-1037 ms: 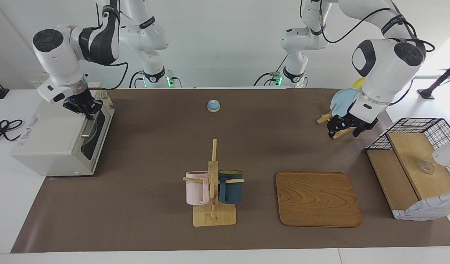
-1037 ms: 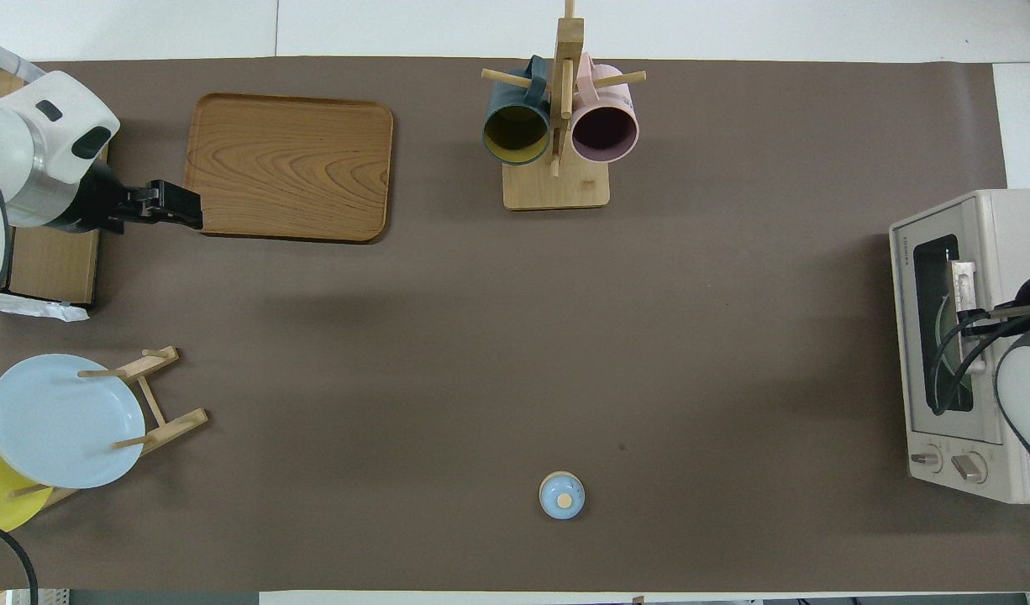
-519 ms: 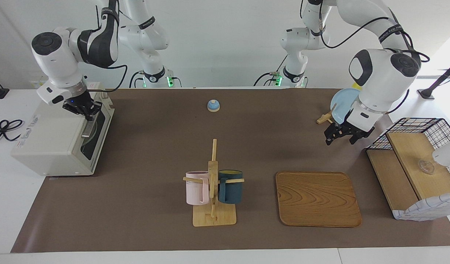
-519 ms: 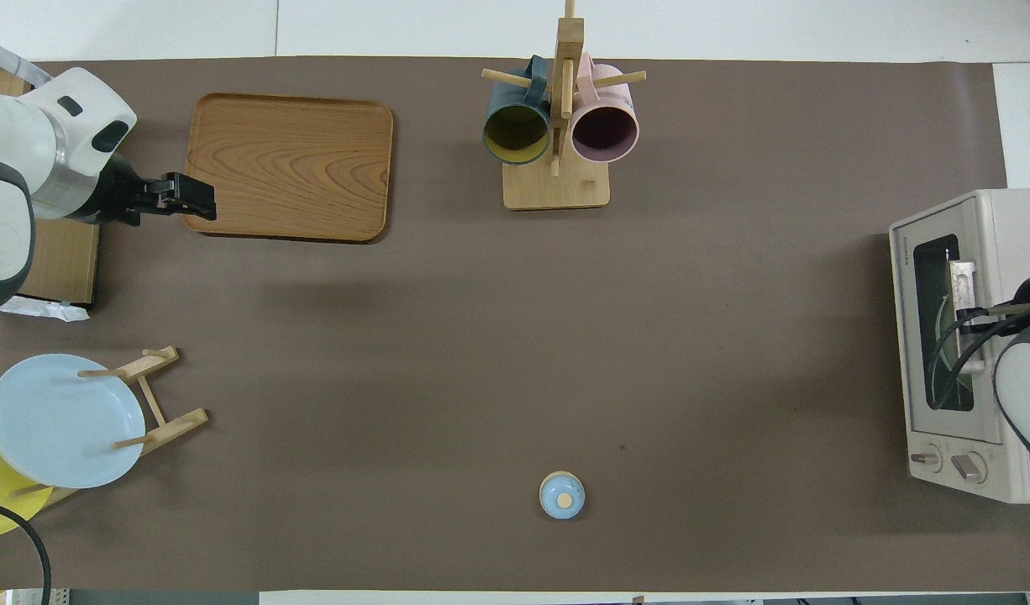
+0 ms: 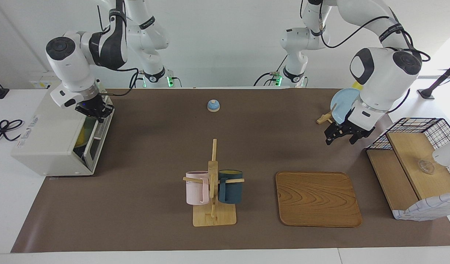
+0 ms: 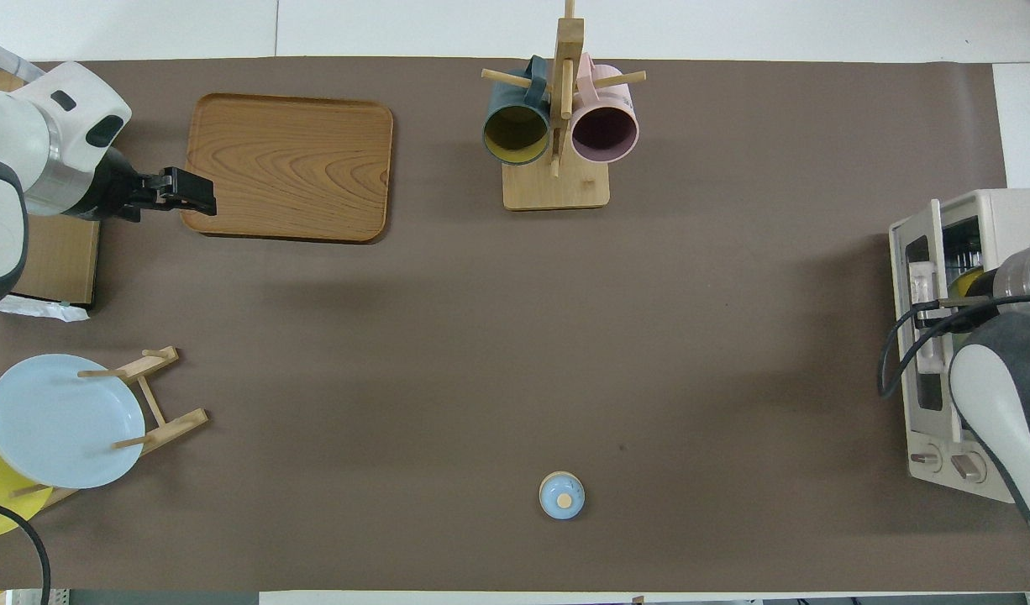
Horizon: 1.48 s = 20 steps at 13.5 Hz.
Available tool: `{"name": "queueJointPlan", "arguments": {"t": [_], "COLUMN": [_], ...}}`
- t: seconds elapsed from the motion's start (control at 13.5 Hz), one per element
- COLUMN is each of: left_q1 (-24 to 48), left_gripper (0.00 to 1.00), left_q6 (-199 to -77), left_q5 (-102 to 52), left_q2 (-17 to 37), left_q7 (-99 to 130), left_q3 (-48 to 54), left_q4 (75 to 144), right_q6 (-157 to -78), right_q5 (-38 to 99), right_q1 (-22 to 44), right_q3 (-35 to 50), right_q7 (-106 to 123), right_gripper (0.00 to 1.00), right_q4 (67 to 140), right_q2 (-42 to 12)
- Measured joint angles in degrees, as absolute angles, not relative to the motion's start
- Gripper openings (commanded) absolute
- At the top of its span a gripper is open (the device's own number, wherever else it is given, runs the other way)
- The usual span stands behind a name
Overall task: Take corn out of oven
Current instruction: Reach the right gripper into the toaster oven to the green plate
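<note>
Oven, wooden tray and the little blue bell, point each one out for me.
oven [image 5: 45, 132], facing view, cream top panel
wooden tray [image 5: 316, 198], facing view, middle of its bare surface
blue bell [image 6: 561, 495], overhead view, its dome

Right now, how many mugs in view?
2. The pink mug and the dark blue mug hang either side of the wooden mug rack, mid-table beside the wooden tray. None seem hidden.

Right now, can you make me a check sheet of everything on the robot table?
Surface: brown mat.
Job's things: oven, door partly open; yellow inside, corn unconfirmed.
Clutter: mug rack, wooden tray, bell, blue plate, wire basket.
Grippers: right gripper at the door's top edge; left gripper waits over the mat, empty.
Cables: black cord beside oven.
Surroundings: white wall.
</note>
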State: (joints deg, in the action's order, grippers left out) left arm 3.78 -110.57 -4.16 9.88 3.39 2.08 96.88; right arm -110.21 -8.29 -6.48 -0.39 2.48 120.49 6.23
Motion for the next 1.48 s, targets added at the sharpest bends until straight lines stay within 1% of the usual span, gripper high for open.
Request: {"name": "queueJointPlan", "arguments": {"t": [0.3, 0.67, 0.96, 1.19, 1.48], "left_q1": [3.8, 3.8, 3.8, 3.8, 3.7], "left_gripper": [1.0, 1.0, 1.0, 1.0, 1.0], "left_q6": [-111.3, -111.3, -111.4, -111.4, -111.4], "left_q5": [-4.2, -4.2, -4.2, -4.2, -4.2], "left_q2": [9.9, 9.9, 9.7, 9.6, 9.6], "left_q7": [3.4, 3.4, 3.4, 3.4, 3.5], "left_q3": [2.1, 2.1, 2.1, 2.0, 1.9], "left_q4": [96.8, 96.8, 96.8, 96.8, 96.8], "right_q6": [-111.1, -122.9, -129.3, -134.0, -133.9], "right_q5": [-6.6, -3.7, -3.2, -3.2, -3.2], "right_q1": [-4.6, -1.7, -1.1, -1.1, -1.2], "right_q3": [0.1, 1.6, 2.4, 2.5, 2.5], "right_q7": [-0.3, -2.8, -3.0, -3.0, -3.1], "right_gripper": [0.0, 0.0, 0.0, 0.0, 0.0], "right_q4": [121.2, 127.0, 129.3, 129.7, 129.4], "right_q2": [5.0, 1.0, -3.3, -7.8, -7.9]}}
